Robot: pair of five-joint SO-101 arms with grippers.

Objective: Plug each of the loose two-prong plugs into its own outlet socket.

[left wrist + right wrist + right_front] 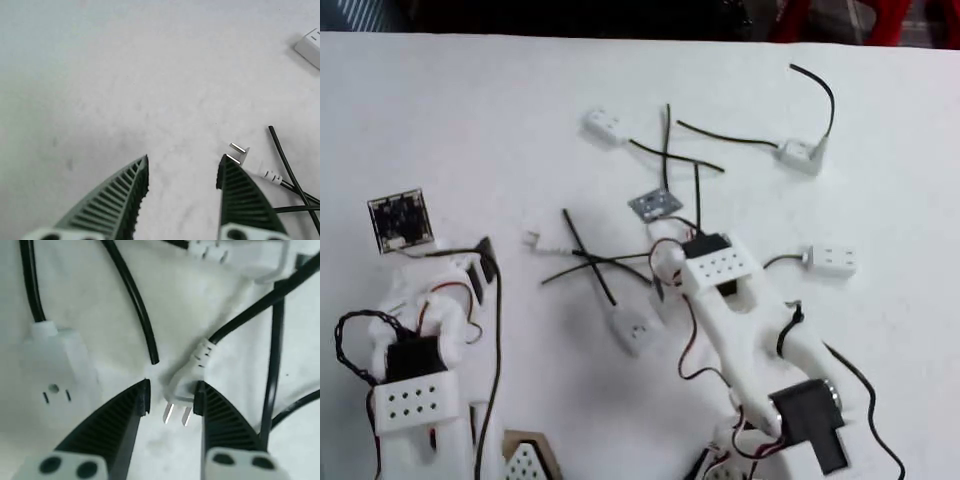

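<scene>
Right gripper [172, 390] stands with its jaws wide around a white two-prong plug [181, 386], which rests against one finger [220, 420] and leaves a gap to the other. The plug lies just beside the nearest outlet socket [56, 371], whose slots face up. Its long axis follows its black lead [240, 315], and its prongs point back toward the gripper's base. In the high view the right arm [740, 310] covers that plug, while the same socket shows beside the arm. A second plug [532, 238] lies well apart from that socket, toward the left arm [415, 370], with its long axis across the table and its prongs pointing away from the socket. The left wrist view shows those prongs just beside one fingertip [227, 167] of the left gripper [184, 161], whose jaws are spread wide over the white table [125, 75].
</scene>
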